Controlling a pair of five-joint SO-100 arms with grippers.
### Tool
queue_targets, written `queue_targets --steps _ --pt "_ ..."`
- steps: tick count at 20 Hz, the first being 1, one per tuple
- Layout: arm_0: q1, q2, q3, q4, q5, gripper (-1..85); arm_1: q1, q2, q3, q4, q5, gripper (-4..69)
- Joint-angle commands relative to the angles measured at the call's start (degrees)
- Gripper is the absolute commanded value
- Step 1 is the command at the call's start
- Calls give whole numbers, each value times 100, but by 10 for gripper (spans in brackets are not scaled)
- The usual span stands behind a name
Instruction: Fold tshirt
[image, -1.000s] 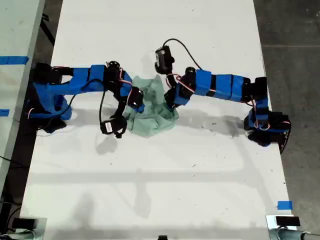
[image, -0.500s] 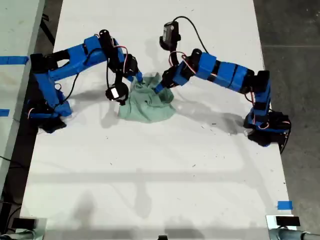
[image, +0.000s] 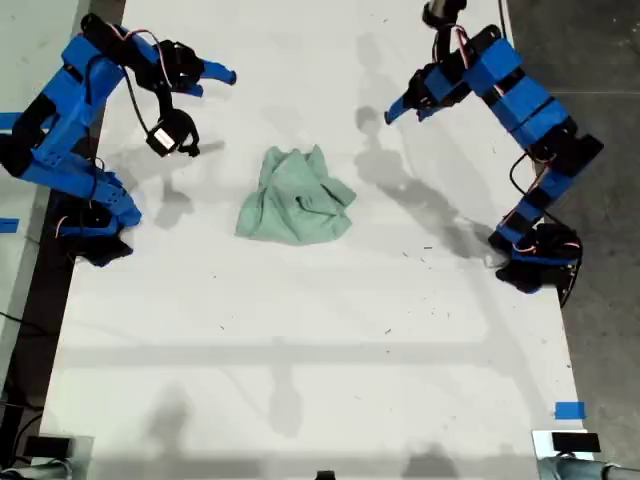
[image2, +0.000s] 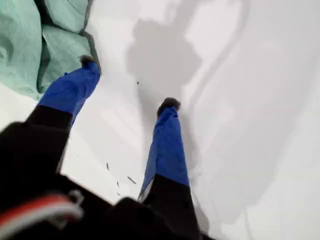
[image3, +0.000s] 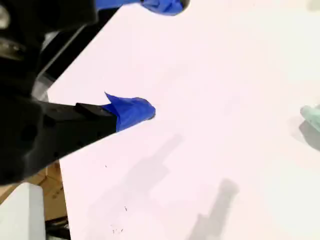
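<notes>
The pale mint-green tshirt (image: 295, 198) lies crumpled in a heap on the white table (image: 300, 350), with nothing touching it. My first gripper (image: 393, 112) hangs raised off the cloth towards the exterior view's upper right, open and empty. In its wrist view the tshirt (image2: 30, 45) shows just past one finger of the first gripper (image2: 129, 83). My second gripper (image: 222, 74) is lifted at the exterior view's upper left, open and empty. In its wrist view the second gripper (image3: 147, 59) looks over bare table, with only a sliver of tshirt (image3: 312, 116) showing.
The arm bases stand at the table's edges on the exterior view's left (image: 95, 225) and right (image: 535, 255). A blue tape mark (image: 569, 410) sits near the lower right corner of the exterior view. A second pale table (image: 25, 60) runs along the exterior view's left.
Both grippers were at the tshirt's top edge; they have let go and swung up and outward. The cloth has dropped into a crumpled heap.
</notes>
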Motion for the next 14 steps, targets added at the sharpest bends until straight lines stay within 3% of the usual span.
queue_targets --steps 1,3,5,6,8,12,14 --pt "905 1538 1529 -800 -378 228 -185 1600 1626 -167 123 258" --pt "1863 2408 2830 -1336 -1125 168 -615 2716 3067 -457 483 242" --pt "2865 3234 4052 -1907 -2057 30 -1310 3586 4131 -615 993 225" --pt "3278 3656 4623 -2224 -2417 3 -1679 3902 4579 -668 1318 224" --pt "3955 4359 5599 -2663 -2988 1 -2312 4456 5440 -853 1907 188" --pt "4632 5379 6724 -2760 -3586 1 -3059 5915 7418 -1512 2848 -2" --pt "4685 5889 7198 -2637 -3744 1 -3349 6258 8095 -1793 3217 -14"
